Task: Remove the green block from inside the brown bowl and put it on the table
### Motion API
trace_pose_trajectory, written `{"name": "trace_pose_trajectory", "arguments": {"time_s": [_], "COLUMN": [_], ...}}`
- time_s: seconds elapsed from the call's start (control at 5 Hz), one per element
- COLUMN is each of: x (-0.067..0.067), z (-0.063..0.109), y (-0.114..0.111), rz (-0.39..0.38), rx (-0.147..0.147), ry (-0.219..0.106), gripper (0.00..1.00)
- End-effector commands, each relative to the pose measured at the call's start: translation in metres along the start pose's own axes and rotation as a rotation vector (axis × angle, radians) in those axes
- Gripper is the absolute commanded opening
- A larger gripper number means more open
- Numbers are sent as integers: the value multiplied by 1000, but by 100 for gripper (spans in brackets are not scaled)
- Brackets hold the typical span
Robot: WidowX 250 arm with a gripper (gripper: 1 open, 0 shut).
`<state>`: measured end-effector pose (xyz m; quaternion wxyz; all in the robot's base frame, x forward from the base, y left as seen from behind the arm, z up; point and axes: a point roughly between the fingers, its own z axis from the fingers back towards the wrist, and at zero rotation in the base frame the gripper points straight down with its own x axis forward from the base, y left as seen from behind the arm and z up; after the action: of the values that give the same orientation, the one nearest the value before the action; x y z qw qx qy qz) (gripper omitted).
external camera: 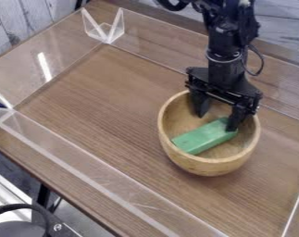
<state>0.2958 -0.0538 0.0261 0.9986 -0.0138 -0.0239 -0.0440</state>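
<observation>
A robot gripper (219, 109) hangs with jaws spread wide and empty over the brown bowl (174, 148) at 4 o'clock on the table (96, 102), the 1 green block (201, 140) inside, not yet grasped or lifted.

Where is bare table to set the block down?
Bare table stretches left of the bowl, up to the clear walls. Right of the bowl is tight; the open end effector crowds the block inside.
</observation>
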Motion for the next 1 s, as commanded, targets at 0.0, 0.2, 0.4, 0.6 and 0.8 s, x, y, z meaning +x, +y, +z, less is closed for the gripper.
{"name": "trace_pose_trajectory", "arguments": {"time_s": [0.0, 0.2, 0.4, 0.6, 0.8], "x": [-19, -21, -23, -25, -26], "z": [-17, -15, -21, -26, -31], "y": [5, 8, 14, 19, 25], "rz": [-30, -29, -35, -42, -47], "rx": [25, 34, 52, 70, 87], "ry": [81, 99, 108, 117, 125], "gripper": [100, 100, 100, 100, 100]}}
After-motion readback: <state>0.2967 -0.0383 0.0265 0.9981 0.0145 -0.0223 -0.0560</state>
